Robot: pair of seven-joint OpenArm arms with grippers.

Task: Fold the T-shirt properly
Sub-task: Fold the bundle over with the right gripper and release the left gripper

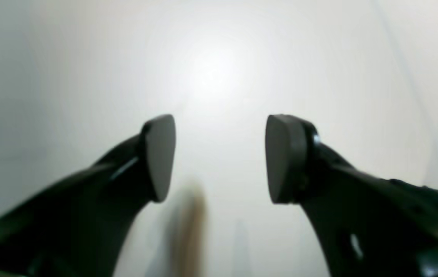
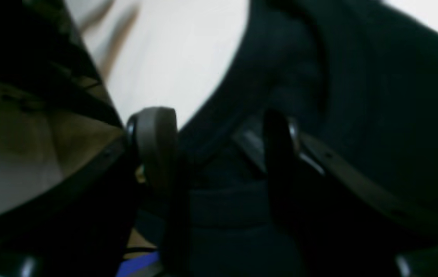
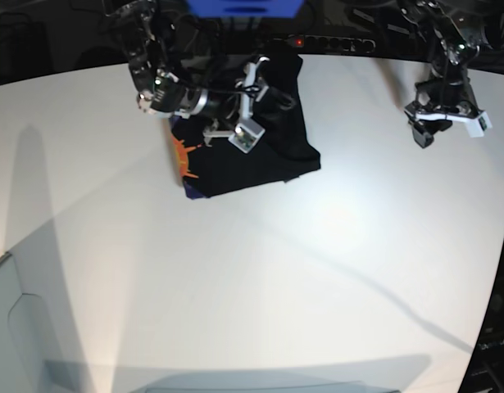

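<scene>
The white table (image 3: 260,270), smooth and matte with long soft shadows, fills most of the base view. At about twelve o'clock on it lies the T-shirt (image 3: 252,160), plain black cloth folded into a compact, roughly square bundle, an orange print with a purple edge showing at its nine o'clock side. The right gripper (image 3: 245,105) hovers over the bundle, hiding part of it; in its wrist view the flat dark pads stand wide apart over blurred black fabric. At two o'clock, well apart from the shirt, the left gripper (image 1: 219,157) hangs over bare table, jaws wide, holding nothing.
</scene>
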